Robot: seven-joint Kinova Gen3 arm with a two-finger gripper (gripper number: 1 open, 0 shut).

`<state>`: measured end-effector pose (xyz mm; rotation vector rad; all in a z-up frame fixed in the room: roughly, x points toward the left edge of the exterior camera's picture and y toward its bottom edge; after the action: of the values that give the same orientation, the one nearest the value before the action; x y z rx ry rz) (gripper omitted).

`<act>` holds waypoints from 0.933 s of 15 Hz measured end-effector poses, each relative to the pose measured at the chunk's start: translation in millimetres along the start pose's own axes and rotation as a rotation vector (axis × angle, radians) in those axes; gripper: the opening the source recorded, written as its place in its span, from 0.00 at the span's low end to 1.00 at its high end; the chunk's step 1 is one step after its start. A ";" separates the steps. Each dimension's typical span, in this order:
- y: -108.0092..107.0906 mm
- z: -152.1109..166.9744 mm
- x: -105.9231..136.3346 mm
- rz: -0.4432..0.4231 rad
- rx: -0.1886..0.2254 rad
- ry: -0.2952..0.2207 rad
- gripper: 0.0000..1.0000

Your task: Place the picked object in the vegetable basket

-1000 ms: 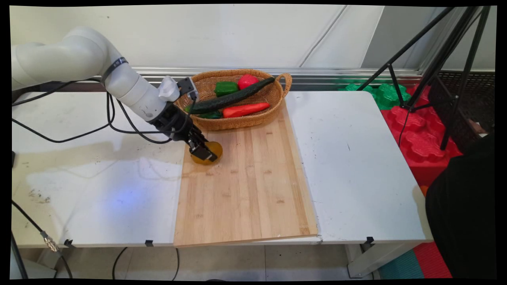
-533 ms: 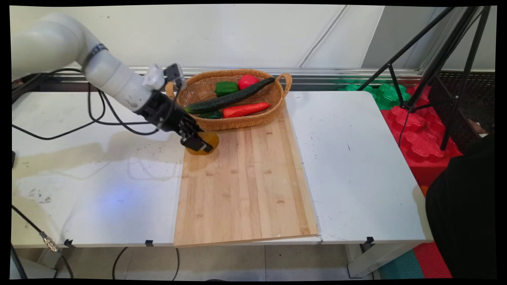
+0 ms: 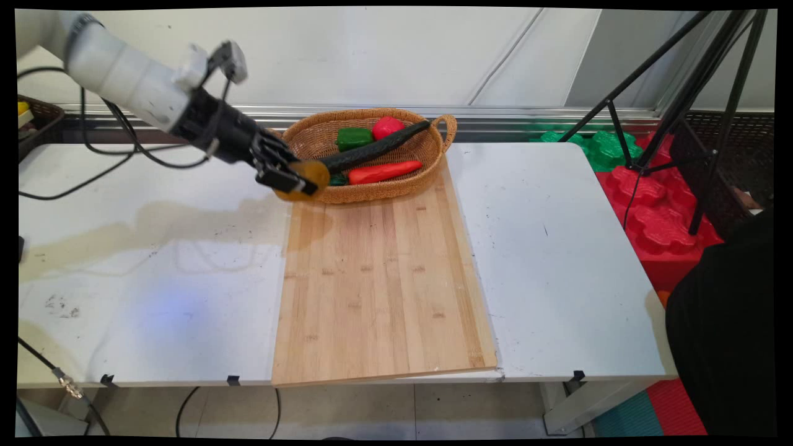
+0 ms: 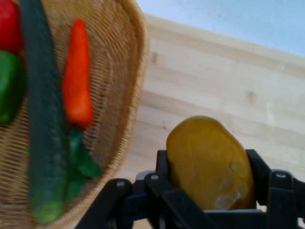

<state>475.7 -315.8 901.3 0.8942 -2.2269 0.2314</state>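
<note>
My black gripper is shut on a yellow-brown potato, held in the air just left of the wicker basket and above the far left corner of the wooden board. In the hand view the potato sits between the two fingers, with the basket's rim to its left. The basket holds a long dark cucumber, an orange-red carrot, a green pepper and a red vegetable.
The wooden board lies across the middle of the white table. A black tripod stands at the right, with red and green foam blocks on the floor beneath it. Black cables hang from the arm at the left.
The gripper has lifted the potato off the board's far left corner, up and to the left, to the height of the basket's rim.
</note>
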 end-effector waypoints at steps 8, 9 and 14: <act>-43.4 -45.4 16.1 0.012 0.117 0.078 0.00; -50.8 -46.3 17.7 0.015 0.134 0.079 0.00; -87.3 -32.8 25.5 0.037 0.199 0.060 0.00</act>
<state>538.8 -381.1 934.4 0.9386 -2.1929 0.4983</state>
